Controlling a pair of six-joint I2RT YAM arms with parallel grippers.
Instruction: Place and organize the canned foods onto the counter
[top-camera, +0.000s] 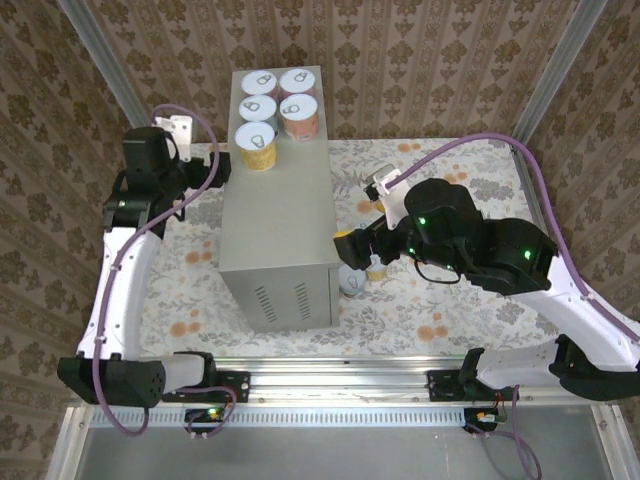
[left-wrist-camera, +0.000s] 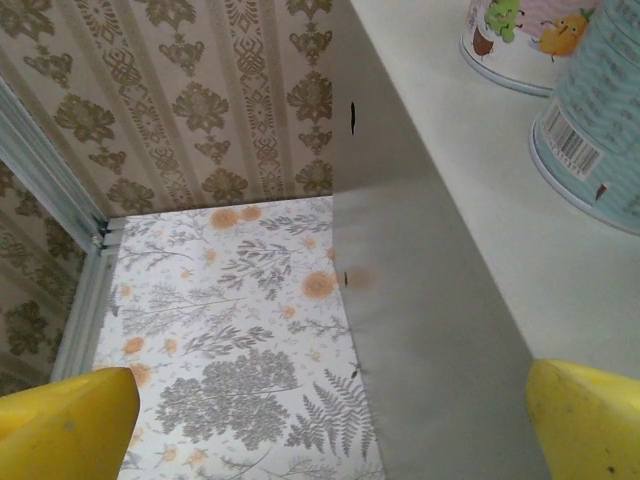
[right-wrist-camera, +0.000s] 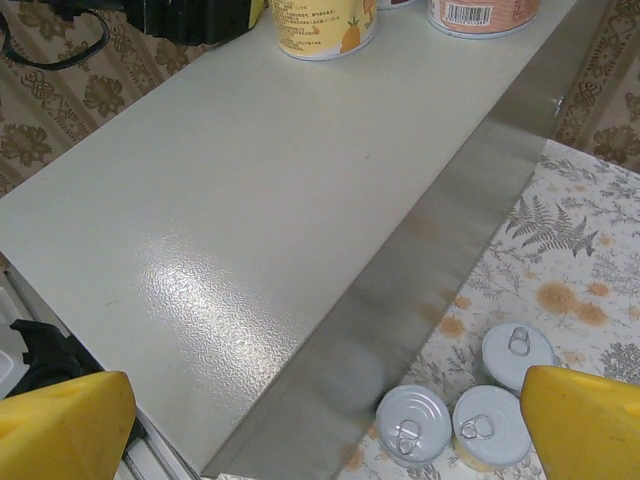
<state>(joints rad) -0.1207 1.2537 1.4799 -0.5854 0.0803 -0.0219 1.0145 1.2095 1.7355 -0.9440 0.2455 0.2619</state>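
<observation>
Tin cans (top-camera: 258, 142): five up on the counter (top-camera: 275, 220), three not yet.
From above, I see five cans grouped at the counter's far end. In the left wrist view, the left gripper (left-wrist-camera: 325, 430) is spread wide at the counter's left edge and holds nothing. In the right wrist view, the right gripper (right-wrist-camera: 320, 440) is also spread and empty, above three cans (right-wrist-camera: 415, 425) standing low beside the counter's right wall. I judge them stiff, smooth and somewhat heavy, so I would pinch across the side wall. Lids look sealed, contents hidden.

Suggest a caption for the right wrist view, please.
Open right gripper over grey-beige metal counter; three white-lidded cans beside it.
</observation>
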